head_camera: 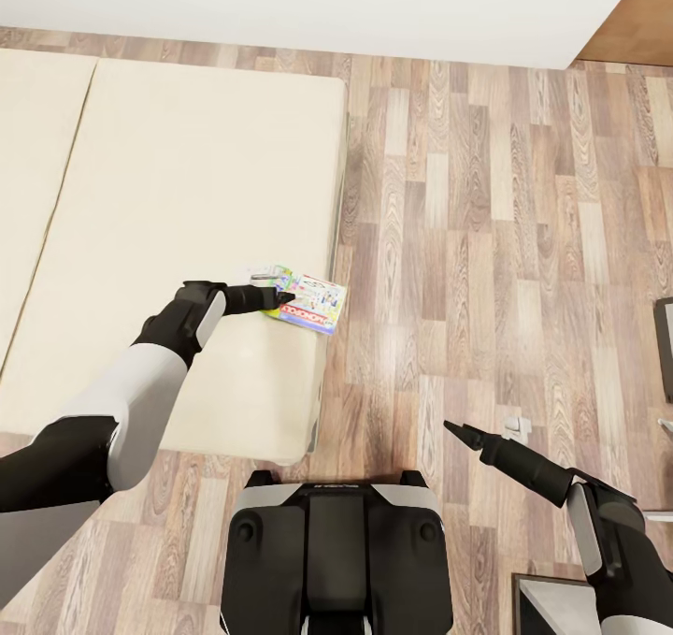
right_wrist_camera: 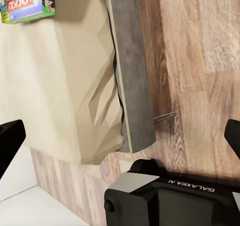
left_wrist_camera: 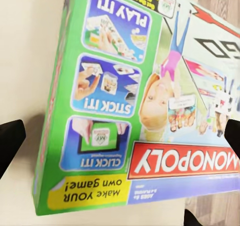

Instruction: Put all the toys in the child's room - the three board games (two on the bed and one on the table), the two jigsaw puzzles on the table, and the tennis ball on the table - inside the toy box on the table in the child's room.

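Left wrist view close over a Monopoly board game box (left_wrist_camera: 150, 111), lying flat on the beige mattress (left_wrist_camera: 25, 61) with one corner toward the wood-plank floor (left_wrist_camera: 220, 1). Readable on the lid, upside down from this angle: "MONOPOLY" in white letters on a red band, "PLAY IT!", "STICK IT!" and "CLICK IT!" on three blue panels set in a green margin, and "Make YOUR own game!" on a yellow strip at the corner; smaller print beside it too fine to read. White middle of the lid with a cartoon blond girl, playing pieces and part of large black lettering. Dark fingertips (left_wrist_camera: 10, 143) spread wide at either edge of this view, the box between them but untouched as far as can be seen. Head view: same box (head_camera: 313, 304) near the edge of the bed (head_camera: 187, 242), close to its floor-side border, with the left gripper (head_camera: 285, 296) reaching over it, jaws parted, nothing grasped. Right gripper (head_camera: 458, 429) high over the floor (head_camera: 486, 223), apart from the bed, fingers spread and empty. Right wrist view: box (right_wrist_camera: 27, 4) seen small on the mattress, grey bed frame (right_wrist_camera: 132, 86) beside it, and "GALAXEA AI" printed on the robot's base (right_wrist_camera: 170, 196).
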Robot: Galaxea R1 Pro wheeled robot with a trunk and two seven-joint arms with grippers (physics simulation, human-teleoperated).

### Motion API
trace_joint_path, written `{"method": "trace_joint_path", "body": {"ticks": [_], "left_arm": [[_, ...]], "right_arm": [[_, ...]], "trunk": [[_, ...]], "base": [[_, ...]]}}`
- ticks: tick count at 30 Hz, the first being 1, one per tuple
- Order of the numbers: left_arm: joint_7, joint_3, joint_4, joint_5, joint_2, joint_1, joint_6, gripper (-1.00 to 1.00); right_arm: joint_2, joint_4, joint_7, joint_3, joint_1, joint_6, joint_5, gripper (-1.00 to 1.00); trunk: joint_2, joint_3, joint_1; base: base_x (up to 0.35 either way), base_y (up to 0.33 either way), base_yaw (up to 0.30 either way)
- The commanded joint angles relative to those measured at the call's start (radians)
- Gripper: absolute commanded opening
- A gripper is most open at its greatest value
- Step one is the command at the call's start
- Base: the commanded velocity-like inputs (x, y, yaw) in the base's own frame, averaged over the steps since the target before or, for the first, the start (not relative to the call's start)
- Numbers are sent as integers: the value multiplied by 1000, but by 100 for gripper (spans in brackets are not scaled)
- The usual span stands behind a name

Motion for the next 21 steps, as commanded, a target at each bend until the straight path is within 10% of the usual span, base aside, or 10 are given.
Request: {"method": "trace_joint_path", "body": {"ticks": [1,21], "left_arm": [[-4,3,-1,-1,0,0,7,100],[-1,3,-5,-4,35,0,6,100]], "right_arm": [[0,0,2,-1,0,7,-5,100],[-1,1,0,-1,-1,6,-4,100]], "trunk": [[-1,-1,0],[-1,-1,0]], "base": [[0,0,0],[0,0,0]]}}
